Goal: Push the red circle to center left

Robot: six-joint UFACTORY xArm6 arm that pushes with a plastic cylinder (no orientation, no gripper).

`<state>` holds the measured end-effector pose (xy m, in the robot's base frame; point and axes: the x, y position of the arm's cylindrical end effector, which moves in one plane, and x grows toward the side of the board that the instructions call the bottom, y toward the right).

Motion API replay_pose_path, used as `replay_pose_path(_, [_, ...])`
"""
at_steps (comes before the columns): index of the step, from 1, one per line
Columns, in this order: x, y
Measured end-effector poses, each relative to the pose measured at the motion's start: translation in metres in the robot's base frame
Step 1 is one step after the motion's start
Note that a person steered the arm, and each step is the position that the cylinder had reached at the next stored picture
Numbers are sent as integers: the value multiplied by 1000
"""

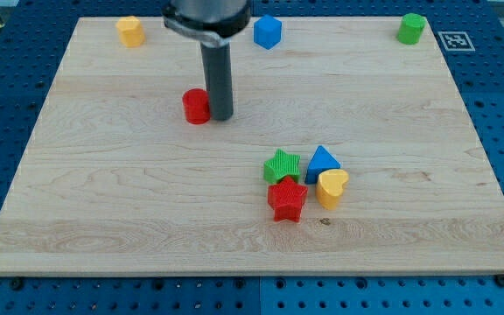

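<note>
The red circle (196, 106) lies on the wooden board (103, 201), left of the middle and in the upper half. My tip (221, 116) stands right against the red circle's right side, touching it or nearly so. The dark rod rises from there to the view's top.
A yellow block (130, 31) sits at the top left, a blue block (268, 31) at top centre, a green block (411, 28) at top right. A cluster lies right of centre: green star (282, 165), blue triangle (323, 162), yellow heart (332, 186), red star (287, 199).
</note>
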<state>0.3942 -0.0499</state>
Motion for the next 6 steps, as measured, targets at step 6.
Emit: replay_pose_path(6, [1, -26])
